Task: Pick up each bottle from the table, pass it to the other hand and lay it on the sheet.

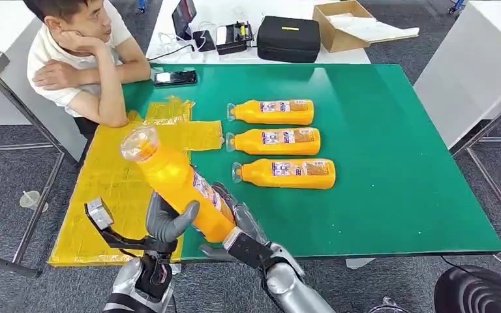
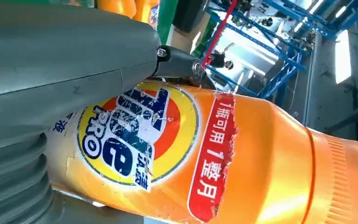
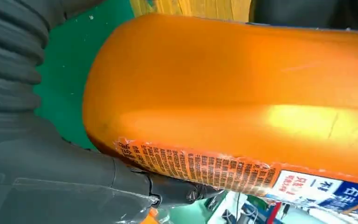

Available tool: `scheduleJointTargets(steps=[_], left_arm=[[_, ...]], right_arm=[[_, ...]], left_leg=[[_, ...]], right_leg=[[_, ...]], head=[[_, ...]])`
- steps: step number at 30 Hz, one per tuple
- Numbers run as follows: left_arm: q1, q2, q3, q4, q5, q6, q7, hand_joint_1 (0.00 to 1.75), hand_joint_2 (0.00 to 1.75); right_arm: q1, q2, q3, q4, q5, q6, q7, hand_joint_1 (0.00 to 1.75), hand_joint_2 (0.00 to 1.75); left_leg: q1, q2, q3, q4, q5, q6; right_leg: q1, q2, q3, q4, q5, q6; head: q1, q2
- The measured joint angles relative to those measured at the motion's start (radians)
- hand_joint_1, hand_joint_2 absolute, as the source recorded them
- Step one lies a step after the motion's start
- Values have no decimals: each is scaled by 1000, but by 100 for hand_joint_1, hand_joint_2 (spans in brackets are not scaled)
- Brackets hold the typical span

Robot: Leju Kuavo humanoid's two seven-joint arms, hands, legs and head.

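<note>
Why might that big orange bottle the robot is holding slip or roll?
The orange bottle looks smooth and glossy, so it may slip where the left robot hand and right robot hand grip it. It looks stiff, not squashy. Its rounded body might roll once laid on the yellow sheet.

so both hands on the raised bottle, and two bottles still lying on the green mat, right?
Not two. The head view shows three orange detergent bottles lying on the green mat. The rest holds: the left hand and right hand are both on the raised bottle.
</note>
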Motion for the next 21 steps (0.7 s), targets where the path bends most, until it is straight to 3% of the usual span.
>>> scheduleJointTargets(steps=[10,19,21], left_arm=[[23,0,13,-104,-197,120,-13,175,175],[44,0,26,-156,-223,137,-7,175,175],[47,0,26,-163,-294,192,-1,175,175]], right_arm=[[98,-3,-130,-17,36,-92,47,0,0],[133,-6,-210,-46,47,-114,47,0,0],[139,-5,-222,-54,87,-168,53,0,0]], left_leg=[[0,-1,-1,0,0,0],[0,0,-1,0,0,0],[0,0,-1,0,0,0]], right_leg=[[0,0,0,0,0,0],[0,0,0,0,0,0],[0,0,0,0,0,0]], head=[[0,0],[0,0],[0,0]])
